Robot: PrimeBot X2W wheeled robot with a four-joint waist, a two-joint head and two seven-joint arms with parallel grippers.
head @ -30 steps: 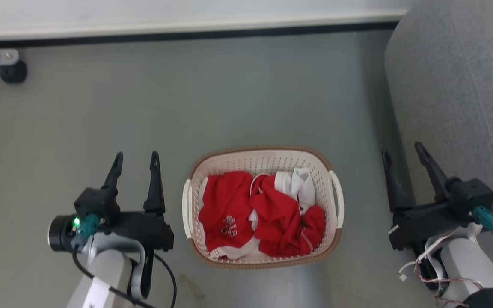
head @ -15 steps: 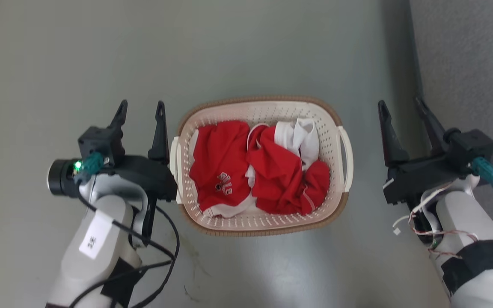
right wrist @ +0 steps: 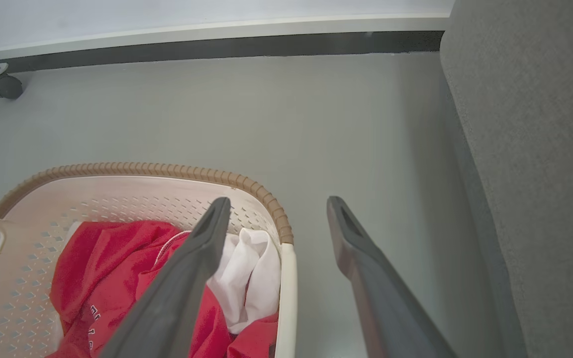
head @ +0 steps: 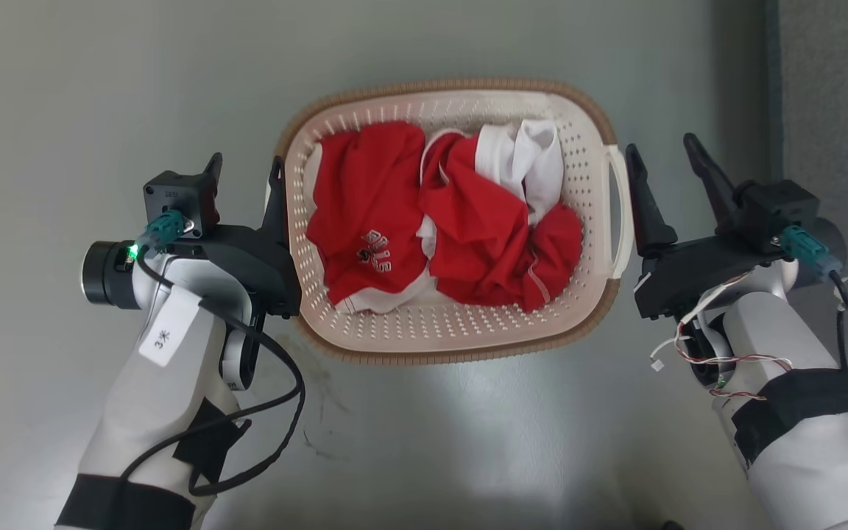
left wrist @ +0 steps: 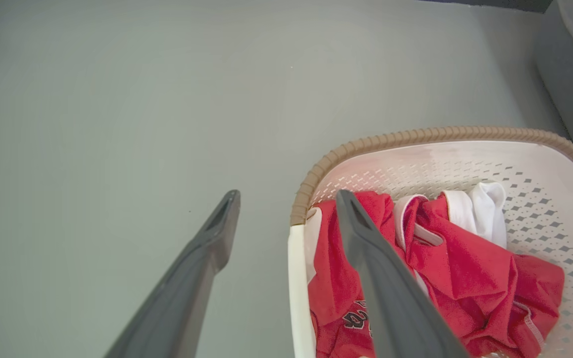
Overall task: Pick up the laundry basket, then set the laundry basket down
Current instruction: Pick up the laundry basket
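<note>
Left tool [head: 245, 163] spread wide, holding nothing: in the left wrist view [left wrist: 286, 199] its inner finger lies over the red clothes and its outer finger over bare floor, so the jaws straddle the left white handle [left wrist: 299, 293]; contact with the handle can't be told. Right tool [head: 659, 147] also spread wide and empty. In the head view its inner finger is just beside the right white handle [head: 620, 213]. In the right wrist view [right wrist: 277, 204] that finger lies over the basket's inside and the outer finger over the floor. The cream-white oval plastic laundry basket [head: 468, 330] sits on the smooth grey-green floor [head: 137, 88] between the two tools, with diamond-perforated walls and a brown ribbed woven-look rim [left wrist: 416, 135] [right wrist: 142, 168]. Inside are crumpled red fabric garments [head: 468, 250], one with a dark printed logo, and a white cloth piece [head: 531, 151] toward the far right corner. Open floor beyond and left of the basket. A grey textured upholstered furniture side [head: 843, 110] [right wrist: 540, 149] stands close on the right, with the right tool in the narrow gap between it and the basket. Farther off are a dark baseboard strip [right wrist: 217, 45] below a white wall and a small black caster wheel [right wrist: 5, 87].
</note>
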